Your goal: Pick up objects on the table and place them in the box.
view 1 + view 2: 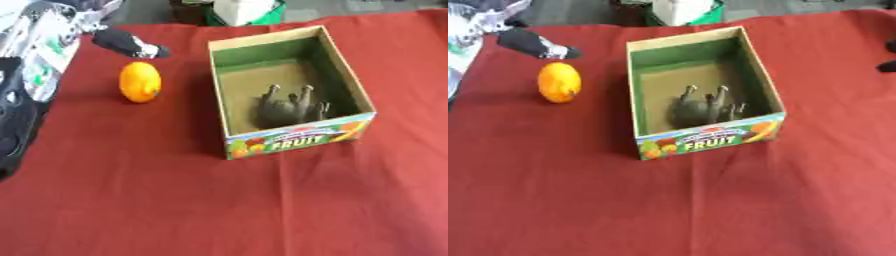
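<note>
Cardboard fruit box (350,85) on red cloth (219,210), grey animal toy (287,107) inside. Left of box: orange fruit (140,81). Left hand (131,44) just beyond fruit, empty, open or closed unreadable.

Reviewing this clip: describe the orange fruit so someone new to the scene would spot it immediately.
Start at the open cardboard box printed FRUIT, standing on the red tablecloth. Look to its left: the orange fruit lies on the cloth, apart from the box. It is the only bright, rounded thing there; the black and white object just beyond it is dark, and the grey toy animal lies inside the box.
</note>
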